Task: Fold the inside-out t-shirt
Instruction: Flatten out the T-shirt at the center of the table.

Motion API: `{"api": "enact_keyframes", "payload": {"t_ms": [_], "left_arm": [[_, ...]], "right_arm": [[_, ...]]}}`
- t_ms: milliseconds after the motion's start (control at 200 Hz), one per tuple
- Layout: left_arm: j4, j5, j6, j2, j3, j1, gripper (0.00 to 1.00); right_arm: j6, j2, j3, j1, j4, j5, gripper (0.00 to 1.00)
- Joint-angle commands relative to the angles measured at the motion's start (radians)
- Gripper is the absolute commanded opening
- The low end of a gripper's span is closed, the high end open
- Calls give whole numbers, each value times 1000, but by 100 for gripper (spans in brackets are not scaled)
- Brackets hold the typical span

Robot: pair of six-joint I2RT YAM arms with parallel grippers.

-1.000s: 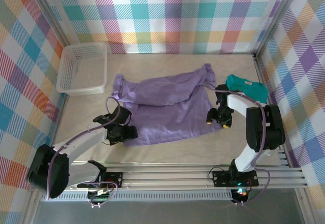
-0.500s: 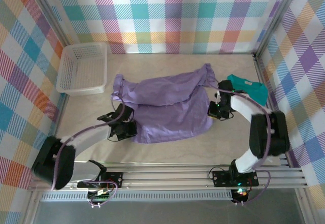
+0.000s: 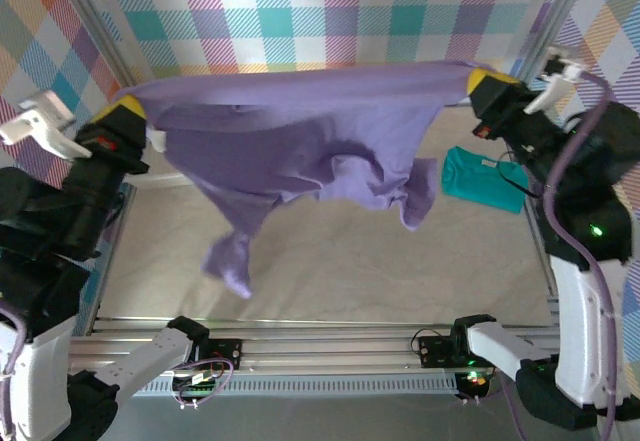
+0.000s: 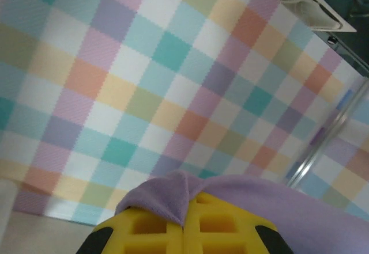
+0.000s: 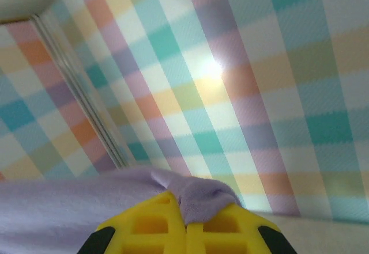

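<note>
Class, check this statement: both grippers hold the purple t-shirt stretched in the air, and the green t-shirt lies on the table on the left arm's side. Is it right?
One slip: the green t-shirt lies on the right arm side, as the top view shows. The left gripper and right gripper do hold the purple t-shirt stretched in the air.

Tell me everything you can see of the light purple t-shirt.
The light purple t-shirt is plain, soft cloth that looks like cotton. It hangs in the air above the table, stretched wide between the left gripper and the right gripper, each shut on one end of its taut upper edge. Below that edge the cloth sags in loose folds, and one part dangles lower on the left side. Nothing else visibly touches it.
</note>
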Motion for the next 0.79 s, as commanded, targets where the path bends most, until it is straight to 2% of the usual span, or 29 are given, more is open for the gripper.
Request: {"api": "enact_keyframes", "payload": {"t_ms": [0,100,245,340,425,490,535,670,790], "left_arm": [[-199,-87,84,164,57,9,0],[-204,-76,92,253,71,48,0],[-129,85,38,457,130,214,0],[-157,131,31,679,386,264,0],[-235,177,28,849,725,288,0],[-271,211,28,927,960,303,0],[-240,229,23,933,1033,313,0],[-113,252,11,794,902,322,0],[-88,273,8,650,685,322,0]], "right_arm": [[-41,47,56,-6,-140,36,0],[-61,84,59,-5,-150,66,0],[-97,236,69,-7,-41,120,0],[-114,433,236,-9,24,112,0],[-123,595,464,-11,33,125,0],[-128,666,624,-17,23,131,0],[-145,691,722,-18,26,139,0],[-176,722,892,-17,8,152,0],[-174,679,846,-17,-27,117,0]]}}
